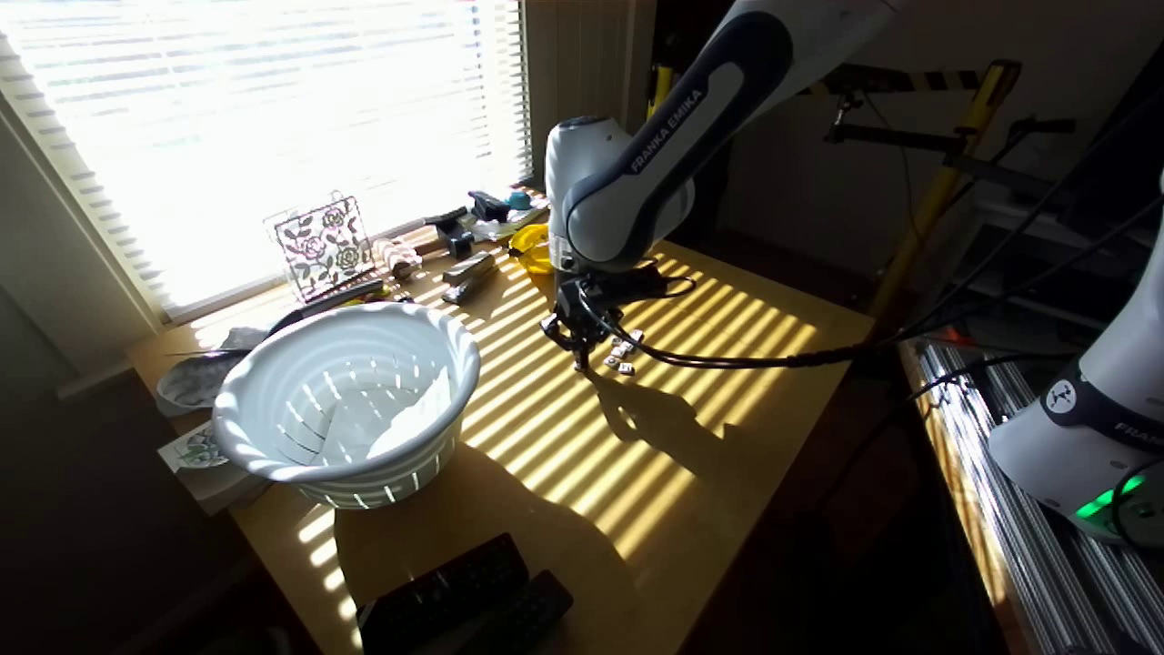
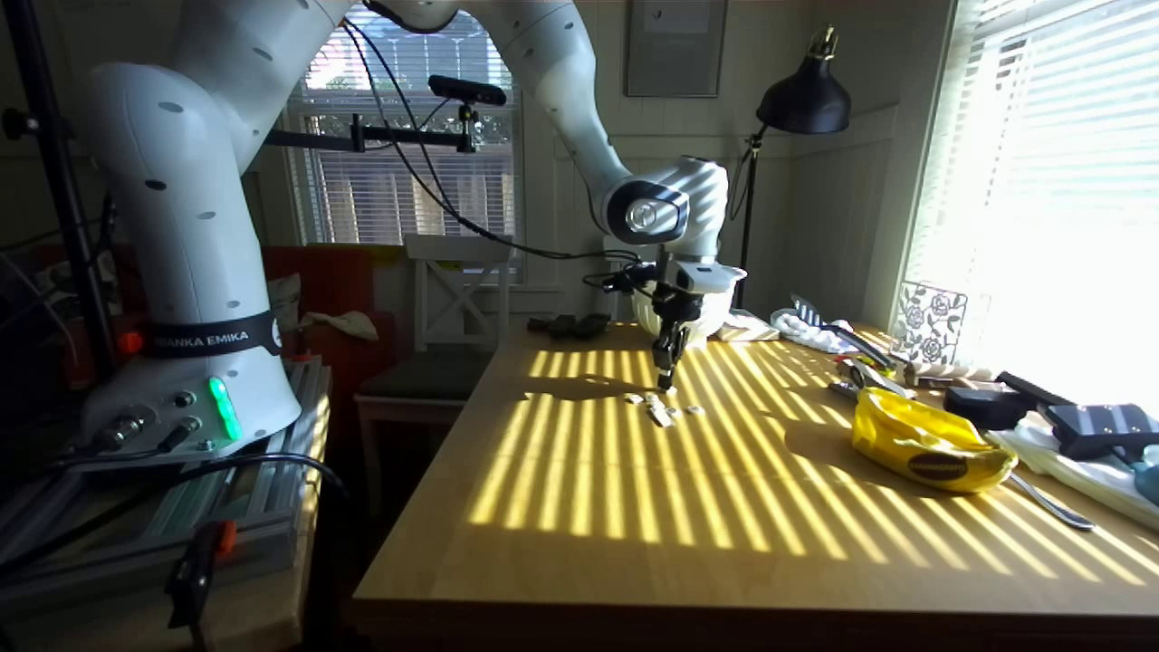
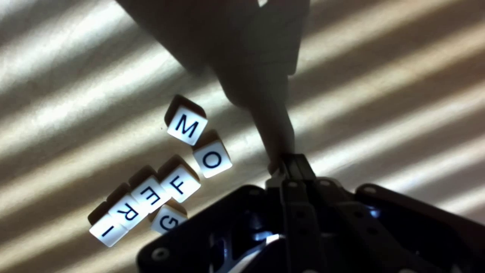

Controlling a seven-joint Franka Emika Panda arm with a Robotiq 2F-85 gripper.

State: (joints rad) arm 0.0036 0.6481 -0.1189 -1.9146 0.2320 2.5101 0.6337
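My gripper (image 3: 296, 163) points down at the wooden table with its fingertips pressed together. Small white letter tiles lie to its left in the wrist view: O (image 3: 212, 159) is nearest, with M (image 3: 188, 126) beyond it. F (image 3: 180, 184), E (image 3: 150, 194), R (image 3: 129, 212) and I (image 3: 109, 230) form a slanting row, and G (image 3: 169, 220) sits beside that row. A pale bit, perhaps another tile, shows at the left fingertip, mostly hidden; whether it touches I cannot tell. Both exterior views show the gripper (image 2: 665, 380) low beside the tiles (image 2: 659, 415).
A white basket (image 1: 364, 332) with something pale inside stands on the table. Dark remotes (image 1: 455, 591) lie near an edge. Along the window side are a yellow banana-shaped thing (image 2: 933, 444), a floral holder (image 2: 931, 321) and assorted clutter. Striped sunlight crosses the tabletop (image 2: 579, 561).
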